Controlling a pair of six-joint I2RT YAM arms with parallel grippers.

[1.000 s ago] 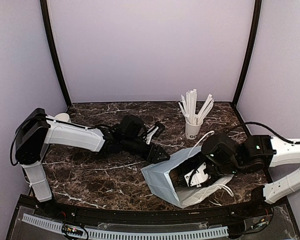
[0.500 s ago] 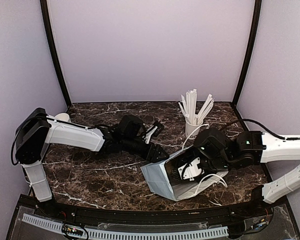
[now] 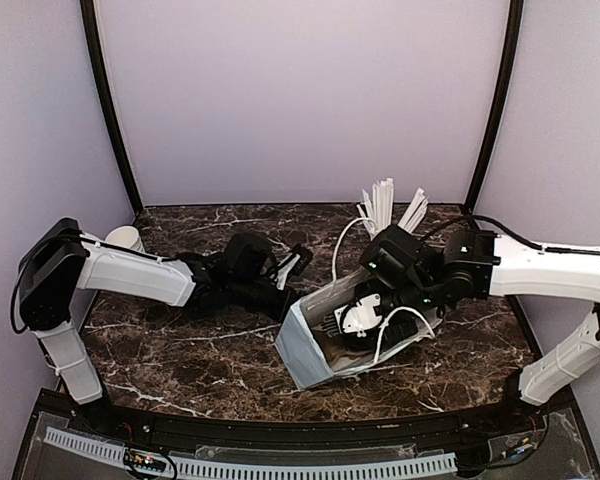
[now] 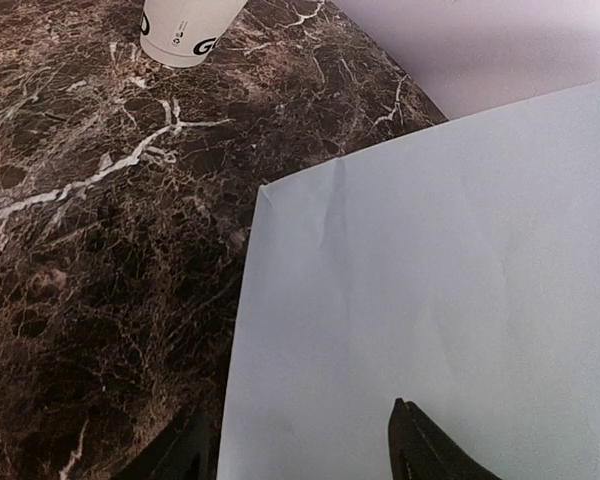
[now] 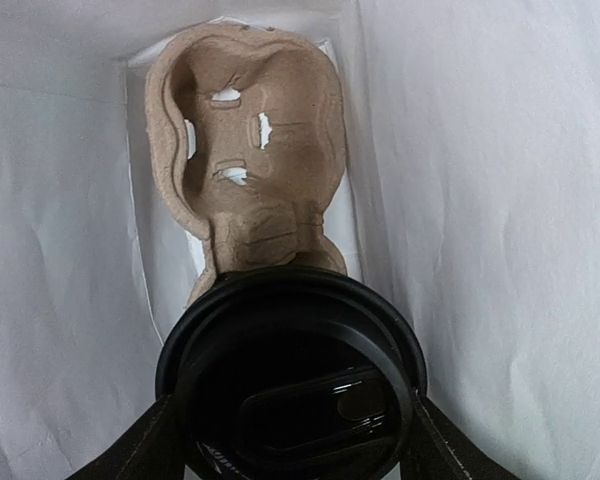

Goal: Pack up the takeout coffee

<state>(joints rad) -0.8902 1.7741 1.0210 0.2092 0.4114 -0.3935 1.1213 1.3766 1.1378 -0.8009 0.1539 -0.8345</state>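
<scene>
The takeout coffee (image 5: 292, 375), its round black lid facing my right wrist camera, is held between the fingers of my right gripper (image 5: 292, 432), which is shut on it. Cup and gripper are inside the white paper bag (image 3: 305, 350). A brown moulded cup carrier (image 5: 250, 150) lies at the bag's bottom beyond the cup. In the top view my right gripper (image 3: 355, 318) is in the bag's mouth and the cup is hidden. My left gripper (image 3: 288, 292) is open at the bag's left side; in the left wrist view its fingers (image 4: 425, 450) straddle the bag's (image 4: 430, 270) edge.
A white cup of white sticks (image 3: 385, 215) stands just behind the bag and right arm; its base shows in the left wrist view (image 4: 185, 30). A stack of white cups (image 3: 127, 238) stands at the far left. The bag's string handles (image 3: 400, 320) loop round the right gripper.
My right arm has moved left and away with the cup, carrying the bag's mouth up and to the left. The bag has tipped more upright. My left gripper has drawn back slightly left.
</scene>
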